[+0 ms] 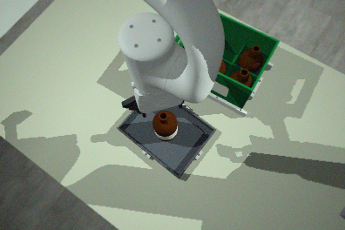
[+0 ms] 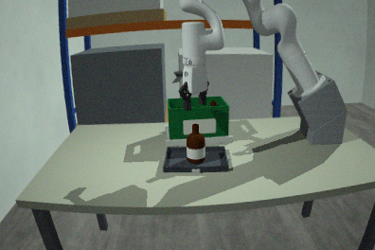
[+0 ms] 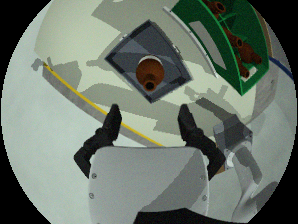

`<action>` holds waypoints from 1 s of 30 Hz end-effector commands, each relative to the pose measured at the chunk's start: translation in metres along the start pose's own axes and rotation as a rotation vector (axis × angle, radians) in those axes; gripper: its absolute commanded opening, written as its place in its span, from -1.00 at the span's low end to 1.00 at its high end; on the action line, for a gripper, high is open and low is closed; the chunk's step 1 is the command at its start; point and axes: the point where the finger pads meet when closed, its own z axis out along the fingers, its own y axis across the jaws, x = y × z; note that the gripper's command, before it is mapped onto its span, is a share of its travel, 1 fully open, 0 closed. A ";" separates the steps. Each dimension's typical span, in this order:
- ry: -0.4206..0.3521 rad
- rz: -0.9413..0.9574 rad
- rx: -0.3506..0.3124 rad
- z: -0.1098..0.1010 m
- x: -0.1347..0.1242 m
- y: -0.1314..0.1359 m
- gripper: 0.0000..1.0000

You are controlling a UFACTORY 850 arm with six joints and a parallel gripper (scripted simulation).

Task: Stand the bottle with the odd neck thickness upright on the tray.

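Brown bottle [image 1: 165, 125] stands upright on the dark tray [image 1: 192, 159] at centre frame, green crate [image 1: 244, 97] upper right, white arm [image 1: 174, 44] overhead.
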 end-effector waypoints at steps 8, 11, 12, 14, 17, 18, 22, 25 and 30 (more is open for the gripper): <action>0.000 0.000 0.000 -0.004 0.000 -0.001 1.00; 0.000 0.000 0.000 -0.004 0.000 -0.001 -1.00; 0.000 0.000 0.000 -0.004 0.000 -0.001 -1.00; 0.000 0.000 0.000 -0.004 0.000 -0.001 -1.00; 0.000 0.000 0.000 -0.004 0.000 -0.001 -1.00; 0.000 0.000 0.000 -0.004 0.000 -0.001 -1.00; 0.000 0.000 0.000 -0.004 0.000 -0.001 -1.00; 0.000 0.000 0.000 -0.004 0.000 -0.001 -1.00; 0.000 0.000 0.000 -0.004 0.000 -0.001 -1.00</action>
